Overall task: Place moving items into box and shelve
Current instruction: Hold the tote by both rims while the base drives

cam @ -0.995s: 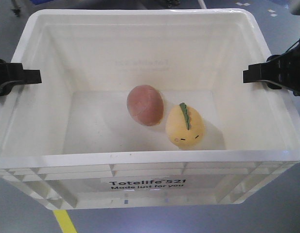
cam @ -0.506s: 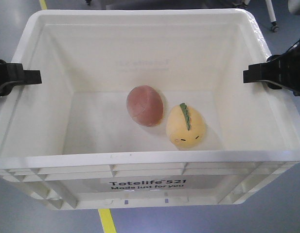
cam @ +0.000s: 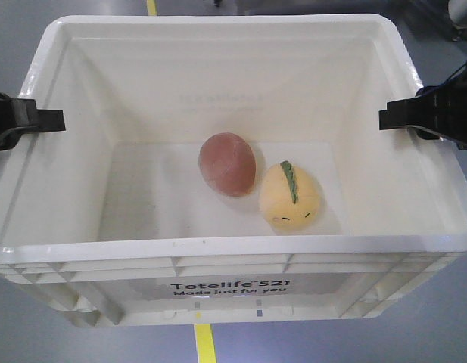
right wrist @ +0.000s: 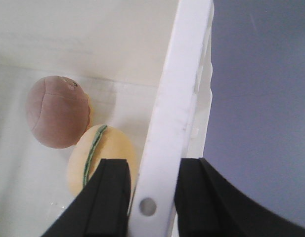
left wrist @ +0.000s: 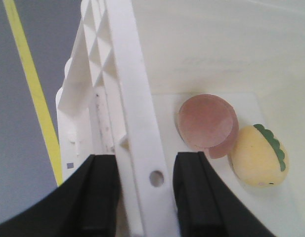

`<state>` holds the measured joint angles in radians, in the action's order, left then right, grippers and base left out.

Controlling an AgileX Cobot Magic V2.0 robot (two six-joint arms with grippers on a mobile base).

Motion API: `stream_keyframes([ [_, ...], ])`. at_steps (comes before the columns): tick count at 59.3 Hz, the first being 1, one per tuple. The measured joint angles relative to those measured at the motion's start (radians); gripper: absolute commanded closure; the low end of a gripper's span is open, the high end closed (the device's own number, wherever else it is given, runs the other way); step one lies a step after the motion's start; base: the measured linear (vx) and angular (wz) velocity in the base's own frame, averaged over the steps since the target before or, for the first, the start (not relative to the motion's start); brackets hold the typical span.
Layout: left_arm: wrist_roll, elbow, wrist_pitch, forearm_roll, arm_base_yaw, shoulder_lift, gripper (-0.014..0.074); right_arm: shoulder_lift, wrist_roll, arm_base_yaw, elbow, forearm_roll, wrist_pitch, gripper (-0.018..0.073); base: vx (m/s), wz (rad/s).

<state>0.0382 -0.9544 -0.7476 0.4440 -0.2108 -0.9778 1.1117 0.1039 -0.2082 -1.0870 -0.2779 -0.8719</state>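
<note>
Left gripper: I have the left gripper closed on the rim of the box, L side wall. One black finger sits outside against the ribbing and the other inside, w/ the rim pinched btwn them.
Right gripper: the right gripper is clamped the same way on the opp. side wall. One finger is inside the box, the other outside, and the rim fills the gap.
Grip spots: on the front cam both grippers bite abt halfway along their side rims, level w/ each other.
Box: white plastic tote, open top, ribbed under the rim, square to the front cam. Black print on the near wall reads "Totelife 521 Made just for you".
Support: I can't tell whether the box rests on anything.
Red-brown plush: egg-shaped, plain, lying on the box floor abt centre.
Yellow plush: egg-shaped, w/ a green ridge along its top and a tiny face turned toward the near wall. It lies on the box floor right beside the red-brown one, on my right-arm side and a bit nearer the front wall. The two look pressed together, but I can't confirm contact from these views.
Floor: grey, seen around the box. A yellow line shows below the near wall, and the L wrist cam shows one outside the L wall.
</note>
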Motion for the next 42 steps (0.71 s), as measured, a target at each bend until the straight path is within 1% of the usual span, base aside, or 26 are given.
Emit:
stream_keyframes([
  [42,0.000,0.000,0.000,0.000,0.000,0.000,0.0600,0.000,0.000,0.000,0.000,0.000,0.000,0.0564,0.21,0.43],
])
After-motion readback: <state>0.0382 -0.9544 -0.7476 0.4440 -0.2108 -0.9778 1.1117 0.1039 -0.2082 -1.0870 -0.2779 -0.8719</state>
